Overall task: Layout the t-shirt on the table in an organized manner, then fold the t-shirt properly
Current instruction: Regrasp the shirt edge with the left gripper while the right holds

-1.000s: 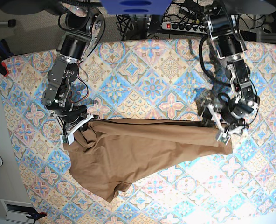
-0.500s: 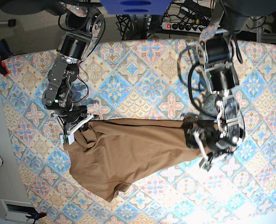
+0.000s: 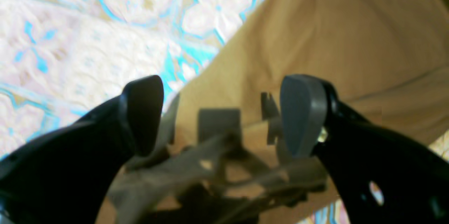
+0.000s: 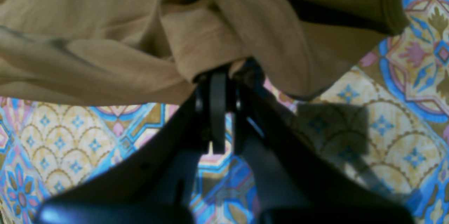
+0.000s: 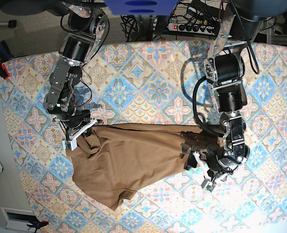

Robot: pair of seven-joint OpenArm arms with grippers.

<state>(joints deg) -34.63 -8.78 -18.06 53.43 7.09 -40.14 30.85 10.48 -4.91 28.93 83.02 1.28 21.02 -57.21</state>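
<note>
The left hand point(image 5: 198, 171) has been moved inward, open and empty; the right hand point(image 5: 80, 133) remains clamped on the t-shirt point(image 5: 129, 158). Spreading is judged unfinished.

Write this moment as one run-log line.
right gripper: shut on t-shirt | left gripper: open above t-shirt | table: shirt rumpled, unfolded

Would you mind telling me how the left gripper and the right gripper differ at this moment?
The left gripper stands open above the t-shirt, holding nothing; the right gripper is shut on the t-shirt. In the base view, the left is at the shirt's right end, the right at its left end. Both have dark fingers.
</note>
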